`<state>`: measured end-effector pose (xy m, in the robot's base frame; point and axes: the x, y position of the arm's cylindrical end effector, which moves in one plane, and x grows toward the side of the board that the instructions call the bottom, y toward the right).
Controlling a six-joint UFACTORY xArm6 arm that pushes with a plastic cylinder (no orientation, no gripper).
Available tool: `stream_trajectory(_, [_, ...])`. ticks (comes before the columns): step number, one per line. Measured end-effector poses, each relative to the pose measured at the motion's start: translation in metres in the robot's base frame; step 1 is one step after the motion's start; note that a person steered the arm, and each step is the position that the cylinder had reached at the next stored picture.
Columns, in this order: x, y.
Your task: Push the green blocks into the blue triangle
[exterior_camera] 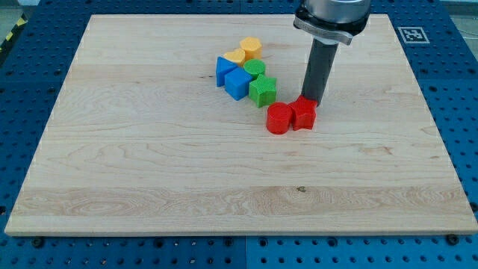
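No brand name or readable text is visible; the only marking is a black-and-white fiducial tag on the blue perforated base, just off the wooden board's top-right corner. The arm carries no pincer, only a dark rod; my tip sits directly behind the red star, apparently touching it. A red cylinder touches that star on the view's left. The green star and green cylinder lie just left of the rod, pressed against the blue cube. The blue triangle adjoins that cube. Two yellow blocks sit above the cluster.
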<state>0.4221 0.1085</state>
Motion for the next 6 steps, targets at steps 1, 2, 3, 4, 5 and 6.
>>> stream_trajectory(1, [0.022, -0.019])
stream_trajectory(2, [0.051, -0.043])
stream_trajectory(3, [0.025, -0.05])
stream_trajectory(4, [0.0, -0.053])
stream_trajectory(5, [-0.018, -0.053])
stream_trajectory(6, [-0.025, -0.052])
